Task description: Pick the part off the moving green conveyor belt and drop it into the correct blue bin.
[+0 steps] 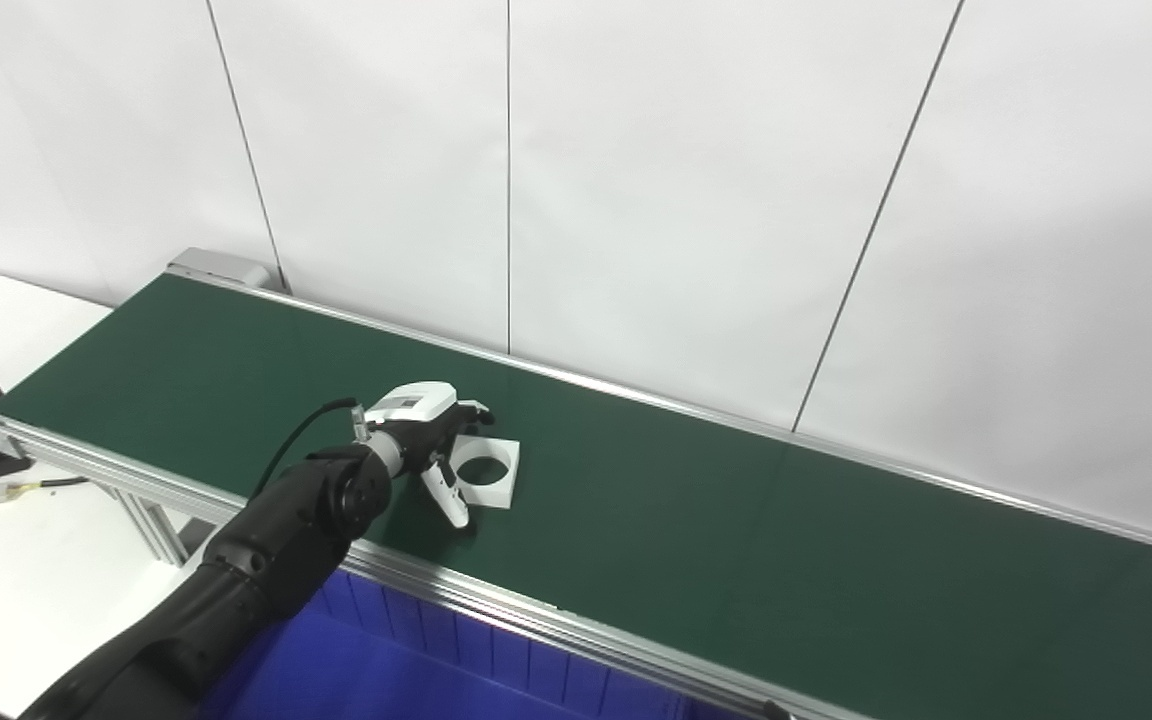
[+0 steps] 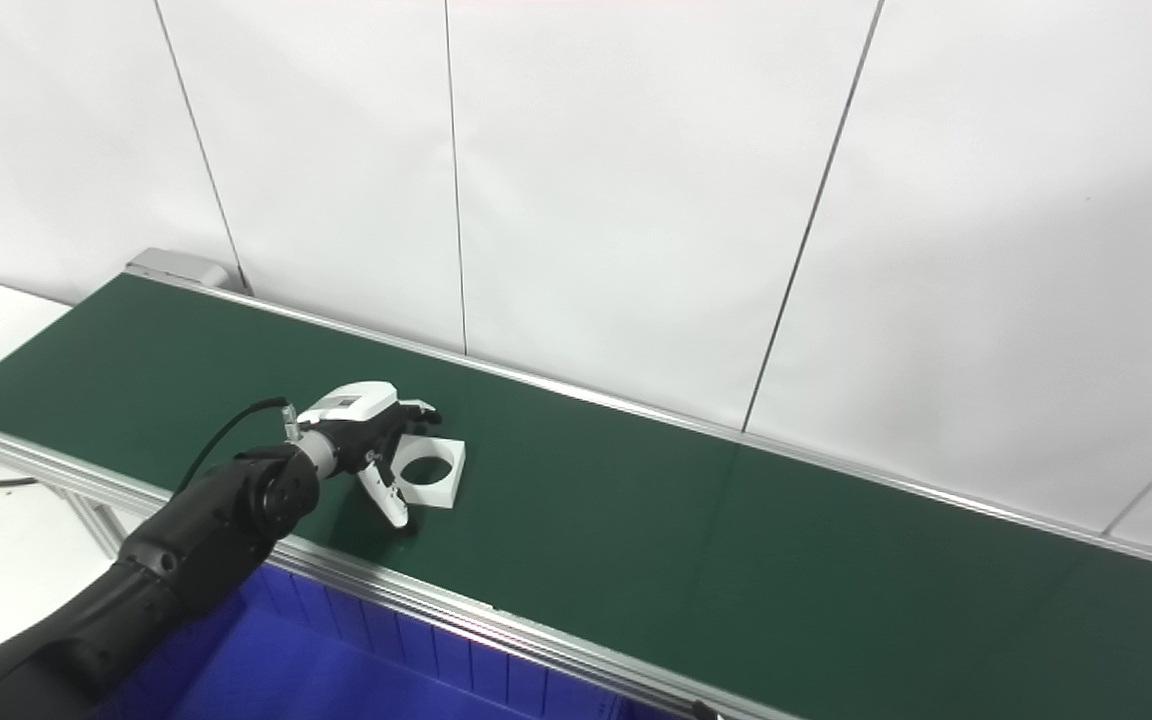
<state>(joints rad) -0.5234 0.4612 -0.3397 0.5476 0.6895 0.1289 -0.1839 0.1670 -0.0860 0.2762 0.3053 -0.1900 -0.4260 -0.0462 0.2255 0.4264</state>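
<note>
One white part (image 1: 487, 470) lies on belt (image 1: 736, 520), between spread fingers (image 1: 448, 497).

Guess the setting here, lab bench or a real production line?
Likely a lab or test cell mocked up as a sorting line: a short green conveyor belt against bare white wall panels, a blue bin below its near edge, and the left hand reaching for a lone white part.

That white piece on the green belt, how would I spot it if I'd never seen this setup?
Find the long green conveyor belt running along the white wall. Near its left end, the robot's left hand reaches over the near rail, fingers apart. Right beside it lies the part: a flat white square with a big round hole, the only loose thing on the belt.
</note>
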